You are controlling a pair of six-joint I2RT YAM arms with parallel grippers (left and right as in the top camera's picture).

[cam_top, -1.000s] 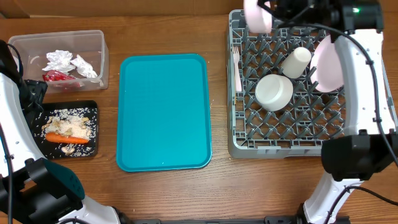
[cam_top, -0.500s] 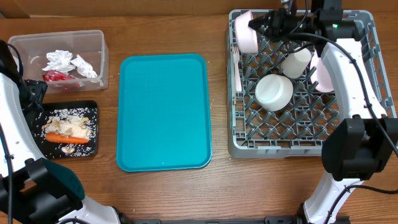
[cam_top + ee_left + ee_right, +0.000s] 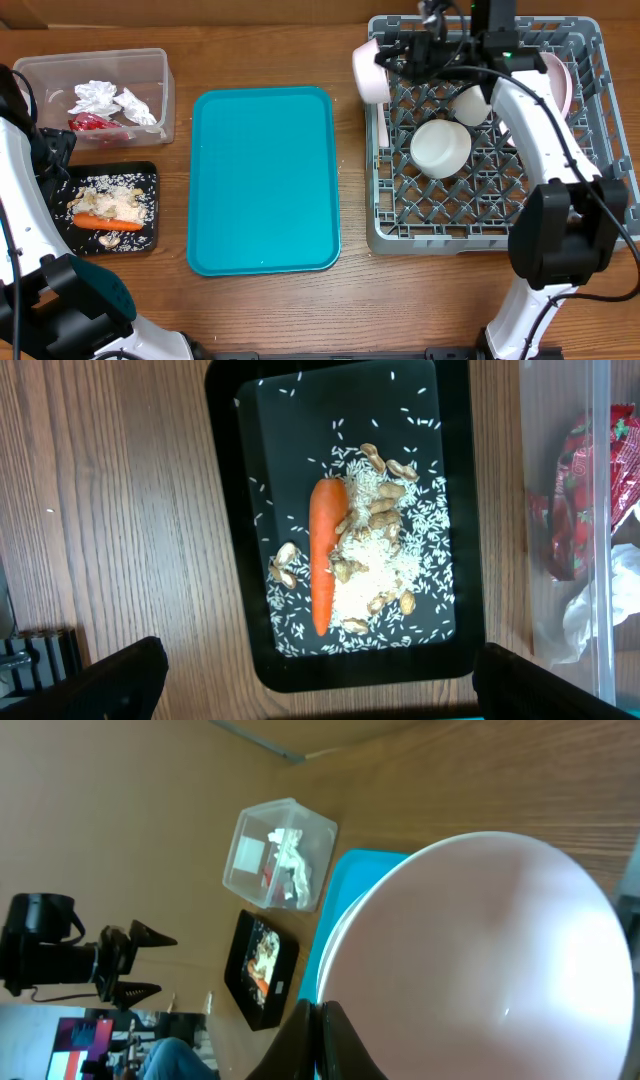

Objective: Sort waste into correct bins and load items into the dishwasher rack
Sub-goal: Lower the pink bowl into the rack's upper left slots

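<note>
In the right wrist view the bowl (image 3: 470, 950) runs past the bottom edge and sits behind the right pincer (image 3: 320, 1030). The left wrist view's edge cuts off the tub (image 3: 600, 480) and the wrapper (image 3: 570, 500).

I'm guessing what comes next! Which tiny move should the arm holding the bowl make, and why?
Probably shift the bowl rightward and lower it between the pegs of the dishwasher rack. The right gripper holds it on edge above the rack's left wall, partly outside, so it isn't seated.
</note>
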